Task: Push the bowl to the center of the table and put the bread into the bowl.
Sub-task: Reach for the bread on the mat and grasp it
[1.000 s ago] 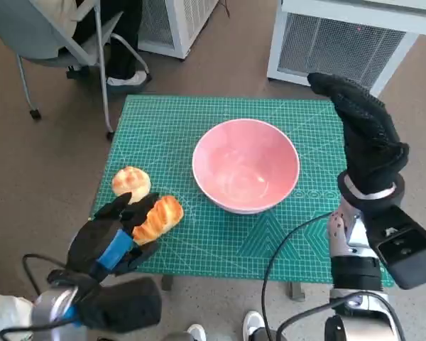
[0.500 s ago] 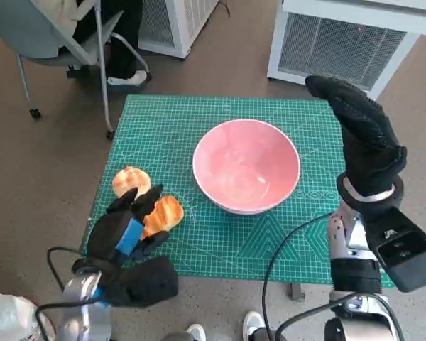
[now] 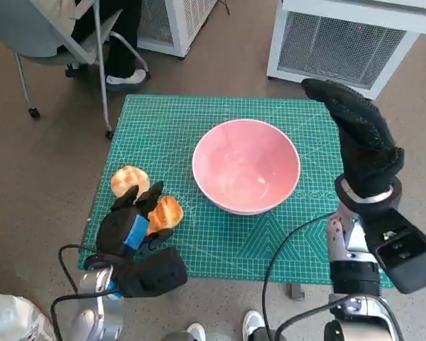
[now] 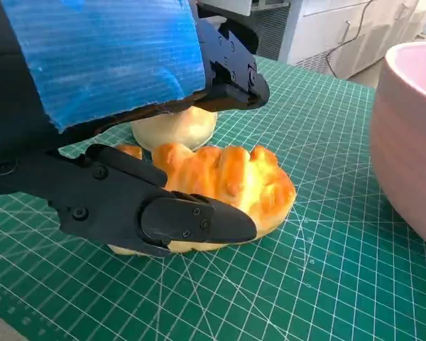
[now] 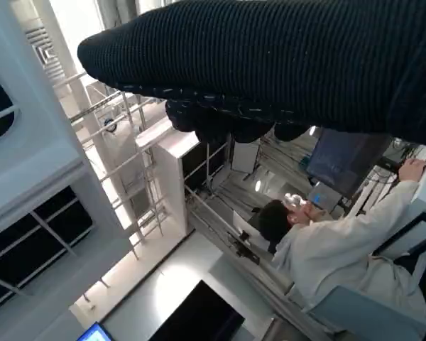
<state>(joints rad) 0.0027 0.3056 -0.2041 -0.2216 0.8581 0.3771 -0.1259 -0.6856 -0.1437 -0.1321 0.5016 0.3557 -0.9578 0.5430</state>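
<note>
Two breads near the mat's left edge: a round bun (image 3: 129, 180), and a golden ridged loaf (image 3: 165, 213) just beside it toward the robot. Left hand (image 3: 131, 224) cupped around the loaf, fingers (image 4: 192, 220) set on either side, likely for a lift; firm grip or mere contact, hard to tell. Pink bowl (image 3: 246, 166) already about mid-table, empty, well placed to receive it. Right hand (image 3: 358, 135) raised clear beside the bowl, fingers extended, holding nothing.

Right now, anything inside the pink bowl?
Nothing visible inside the pink bowl: the head view shows its bare pink interior. Both breads are outside on the mat, the long golden loaf under the left hand and a round bun beside it.
</note>
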